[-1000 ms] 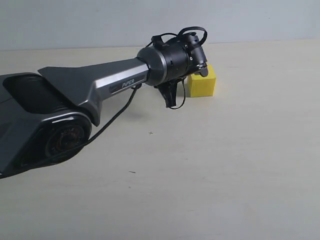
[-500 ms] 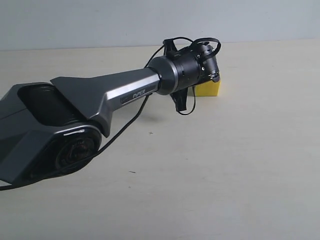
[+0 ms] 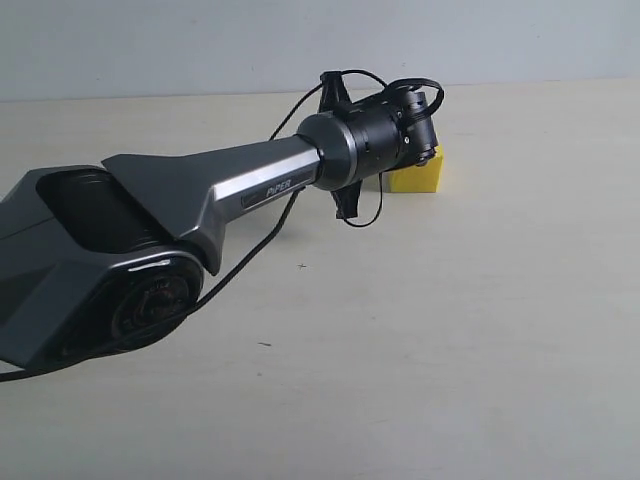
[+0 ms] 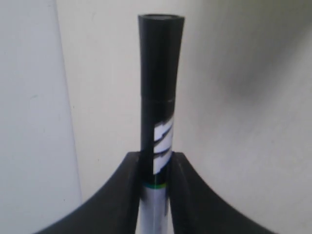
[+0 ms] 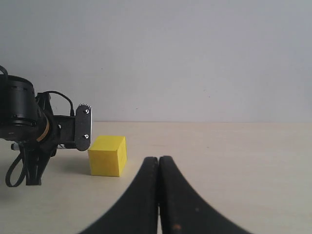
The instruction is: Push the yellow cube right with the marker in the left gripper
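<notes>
The left gripper (image 4: 156, 158) has its jaws clamped on the marker (image 4: 159, 87). The yellow cube (image 3: 418, 180) sits on the desk (image 3: 450, 330) slightly further right than a second ago, its top now hidden behind the wrist. The marker may be touching it, but that is hidden. The jaws of the right gripper (image 5: 158, 163) are pressed together, empty.

A beige tabletop (image 3: 450, 350) meets a pale grey wall (image 3: 200, 40).

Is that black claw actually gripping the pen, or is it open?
Shut on it. The left gripper has its fingers pressed against the marker from both sides, with no gap showing.
</notes>
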`<action>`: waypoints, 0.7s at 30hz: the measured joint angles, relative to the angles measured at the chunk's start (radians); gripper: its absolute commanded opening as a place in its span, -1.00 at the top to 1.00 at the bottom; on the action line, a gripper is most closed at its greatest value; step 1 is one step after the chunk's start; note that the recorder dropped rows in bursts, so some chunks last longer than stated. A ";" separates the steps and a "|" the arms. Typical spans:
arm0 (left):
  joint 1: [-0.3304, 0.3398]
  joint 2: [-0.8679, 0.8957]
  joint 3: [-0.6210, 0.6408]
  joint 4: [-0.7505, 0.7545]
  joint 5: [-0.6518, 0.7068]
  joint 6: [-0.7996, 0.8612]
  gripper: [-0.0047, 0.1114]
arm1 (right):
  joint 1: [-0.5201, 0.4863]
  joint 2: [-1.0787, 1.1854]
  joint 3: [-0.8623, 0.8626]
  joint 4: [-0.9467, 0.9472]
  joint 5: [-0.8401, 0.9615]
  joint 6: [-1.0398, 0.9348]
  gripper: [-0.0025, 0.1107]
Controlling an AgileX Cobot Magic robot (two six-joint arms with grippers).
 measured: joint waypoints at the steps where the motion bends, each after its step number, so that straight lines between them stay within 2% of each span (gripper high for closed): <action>1: -0.002 0.000 0.000 -0.002 0.000 -0.004 0.92 | 0.000 0.000 0.000 0.000 0.000 0.000 0.96; 15: -0.082 0.000 0.000 -0.002 -0.041 -0.008 0.92 | 0.000 0.000 0.000 0.000 0.000 0.000 0.96; 21: -0.065 0.000 0.000 -0.013 0.059 -0.025 0.92 | 0.000 0.000 0.000 0.000 0.000 0.000 0.96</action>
